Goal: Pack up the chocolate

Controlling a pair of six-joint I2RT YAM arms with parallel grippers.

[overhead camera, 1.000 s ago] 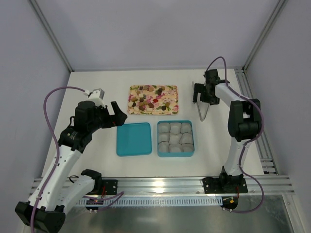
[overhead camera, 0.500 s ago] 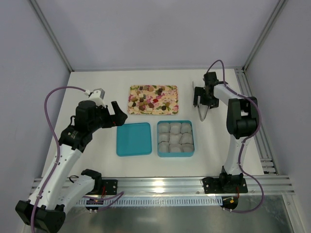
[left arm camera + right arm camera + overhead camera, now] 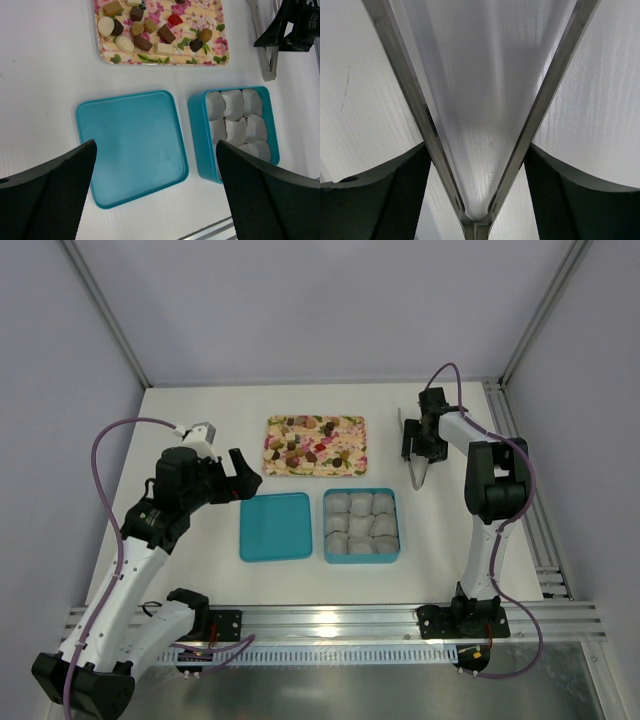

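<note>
Top external, left to right: left gripper (image 3: 243, 478) hangs above the white desk (image 3: 200, 410), jaws spread wide and holding nothing. It sits just left of the teal lid (image 3: 275, 527), which lies flat on the desk. Left wrist view confirms this: both fingers (image 3: 50, 195) frame the lid from above, well apart.

Next to the lid, a narrow gap away, is the teal box (image 3: 361, 560), holding grey-white crinkled paper cups (image 3: 361, 523) in a three-by-three grid.

Behind lid and box, toward the far wall, is the flowered tray (image 3: 345, 465). The chocolate (image 3: 300, 447) is on that tray, loose and bunched toward its left and middle. Mostly dark and light brown pieces, a few cream, one red. Neither arm is touching the tray.

Right of the tray, metal tongs (image 3: 418, 472) lie on the desk, close to the box's far right corner. Right gripper (image 3: 411, 443) is down around the tongs' middle.

Right wrist view: the tongs' two arms make a V, joined at the bottom of the view. One black pad (image 3: 385, 200) sits outside each arm, so the jaws straddle the tongs. Each pad is against its arm or just beside it. Cannot tell whether they are clamping. The V looks wide.
</note>
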